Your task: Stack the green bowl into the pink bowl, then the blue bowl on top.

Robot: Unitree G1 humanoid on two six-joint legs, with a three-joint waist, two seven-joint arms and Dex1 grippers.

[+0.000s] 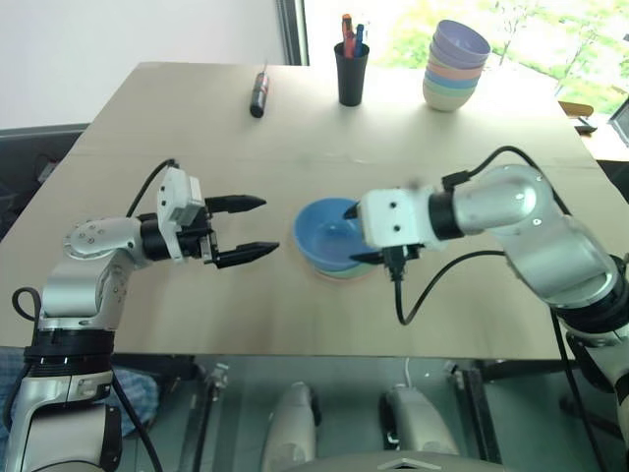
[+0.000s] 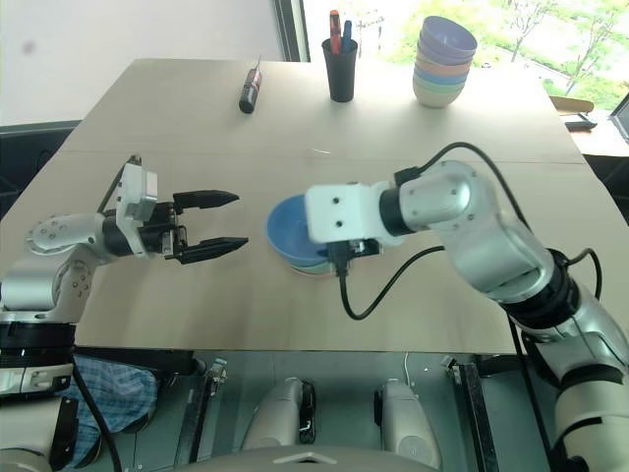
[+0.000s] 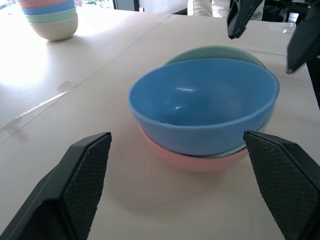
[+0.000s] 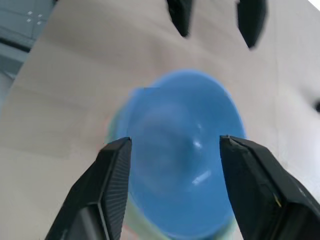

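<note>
While the blue bowl (image 3: 202, 105) sits tilted in the green bowl (image 3: 215, 52), itself nested in the pink bowl (image 3: 190, 161) mid-table, the right gripper (image 4: 175, 145) hovers over it, fingers apart, and the left gripper (image 1: 248, 228) waits spread wide beside the stack.

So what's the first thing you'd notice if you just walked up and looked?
The blue bowl in the middle of the table, sitting a bit crooked on the green bowl and the pink bowl. The left gripper and the right gripper both gape open on either side. At the far edge stands a pastel pile of bowls.
</note>
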